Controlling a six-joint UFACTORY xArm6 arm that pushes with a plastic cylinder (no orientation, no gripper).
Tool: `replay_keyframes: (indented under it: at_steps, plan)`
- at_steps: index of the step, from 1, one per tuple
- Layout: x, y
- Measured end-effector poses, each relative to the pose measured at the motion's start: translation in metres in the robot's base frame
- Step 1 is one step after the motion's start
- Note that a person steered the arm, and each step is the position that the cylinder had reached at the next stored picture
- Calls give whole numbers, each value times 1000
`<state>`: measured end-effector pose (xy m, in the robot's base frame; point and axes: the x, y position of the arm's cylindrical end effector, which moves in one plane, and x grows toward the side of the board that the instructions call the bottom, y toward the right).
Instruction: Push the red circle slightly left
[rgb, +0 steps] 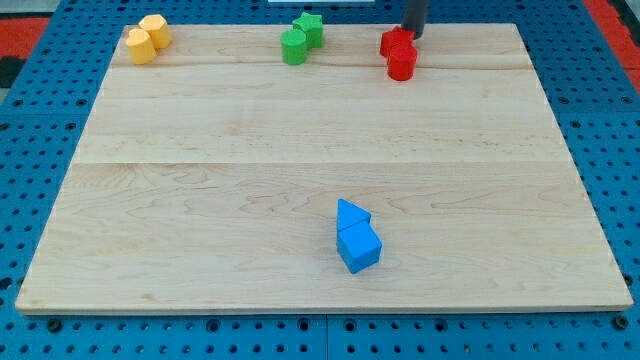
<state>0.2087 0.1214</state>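
The red circle (402, 62) is a short red cylinder near the view's top, right of centre on the wooden board (250, 200). A second red block (396, 41), star-like in shape, touches it just above and slightly to the left. My tip (414, 35) is the lower end of the dark rod. It stands at the top of the view, just right of the upper red block and above and slightly right of the red circle. It looks close to or touching the upper red block.
Two green blocks, a cylinder (294, 47) and a star (309, 28), sit at top centre. Two yellow blocks (141, 46) (156, 30) sit at top left. Two blue blocks (352, 216) (359, 247) touch each other at bottom centre. Blue pegboard (30, 160) surrounds the board.
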Motion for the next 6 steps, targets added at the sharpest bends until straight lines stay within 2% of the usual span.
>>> replay_keyframes:
  at_steps: [1,2,3,4,5,6]
  plan:
    - [22,57]
    - [54,60]
    - [56,31]
    - [56,-25]
    - [53,-48]
    - [53,-40]
